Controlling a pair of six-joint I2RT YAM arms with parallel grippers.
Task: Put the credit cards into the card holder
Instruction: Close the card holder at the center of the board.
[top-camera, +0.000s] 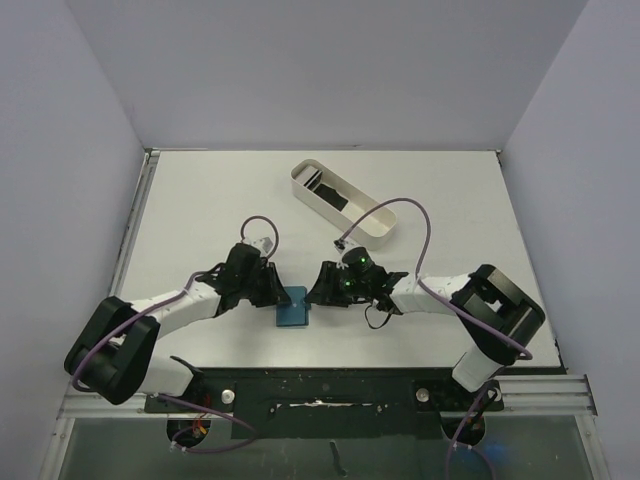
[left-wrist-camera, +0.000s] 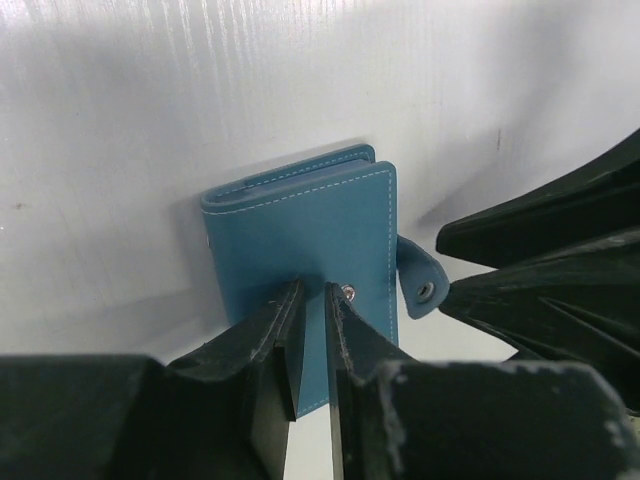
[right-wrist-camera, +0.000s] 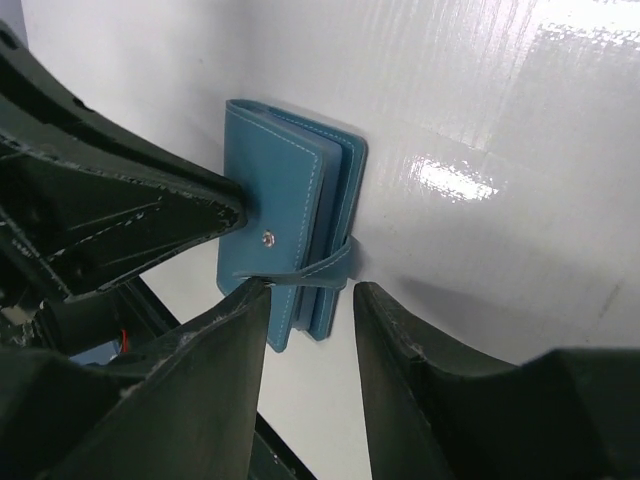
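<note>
The teal-blue card holder (top-camera: 292, 310) lies folded on the table between both grippers. My left gripper (left-wrist-camera: 312, 292) is almost shut, with only a thin slit between its fingers. Its tips press on the cover (left-wrist-camera: 300, 225) beside the snap stud (left-wrist-camera: 348, 292). The strap tab (left-wrist-camera: 421, 284) hangs unfastened off the side. My right gripper (right-wrist-camera: 308, 290) is open and straddles that strap (right-wrist-camera: 318, 268); one fingertip touches the strap's end. Dark credit cards (top-camera: 326, 186) lie inside the white tray.
The long white oval tray (top-camera: 372, 226) stands behind the grippers, angled toward the back left. Both arms lie low over the near part of the table, close together. The black mounting rail (top-camera: 320, 385) runs along the near edge.
</note>
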